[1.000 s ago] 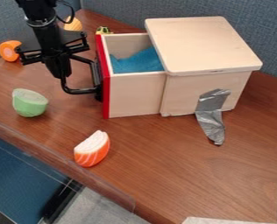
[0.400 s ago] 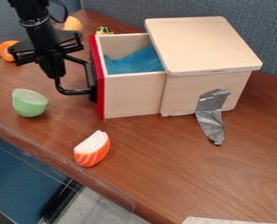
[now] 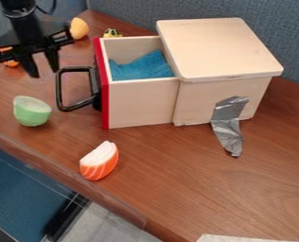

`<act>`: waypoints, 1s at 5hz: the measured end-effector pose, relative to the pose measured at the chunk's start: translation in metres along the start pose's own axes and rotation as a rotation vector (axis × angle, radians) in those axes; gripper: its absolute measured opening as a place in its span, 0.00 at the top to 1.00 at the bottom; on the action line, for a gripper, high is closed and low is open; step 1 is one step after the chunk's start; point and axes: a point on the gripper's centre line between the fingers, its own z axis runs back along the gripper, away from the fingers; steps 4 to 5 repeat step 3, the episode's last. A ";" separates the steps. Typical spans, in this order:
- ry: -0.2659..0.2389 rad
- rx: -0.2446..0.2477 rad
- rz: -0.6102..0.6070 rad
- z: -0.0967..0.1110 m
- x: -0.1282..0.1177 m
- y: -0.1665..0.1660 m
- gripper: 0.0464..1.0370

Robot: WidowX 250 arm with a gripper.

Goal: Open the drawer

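Note:
The gripper (image 3: 44, 73) hangs at the upper left, its two fingers spread apart with nothing between them. It is above and to the left of the black handle (image 3: 59, 90), apart from it. That handle juts out from the red front (image 3: 102, 90) of the drawer (image 3: 141, 103). The drawer stands well out of the pale wooden box (image 3: 221, 52), its interior visible, with a blue cloth (image 3: 142, 68) inside.
A green piece (image 3: 32, 111) lies left of the handle, and an orange-and-white piece (image 3: 100, 161) in front of the drawer. Yellow shell (image 3: 79, 29) and small yellow-black toy (image 3: 111, 33) are behind. Grey tape (image 3: 228, 124) runs from the box to the table.
The drawer has slid a little farther left, out of the box. The gripper has come off the handle, moved up and left, and its fingers have spread.

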 end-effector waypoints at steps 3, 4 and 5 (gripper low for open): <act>0.157 -0.027 -0.224 0.076 0.009 -0.012 0.04; 0.157 -0.027 -0.224 0.076 0.009 -0.012 0.04; 0.157 -0.027 -0.224 0.076 0.009 -0.012 0.04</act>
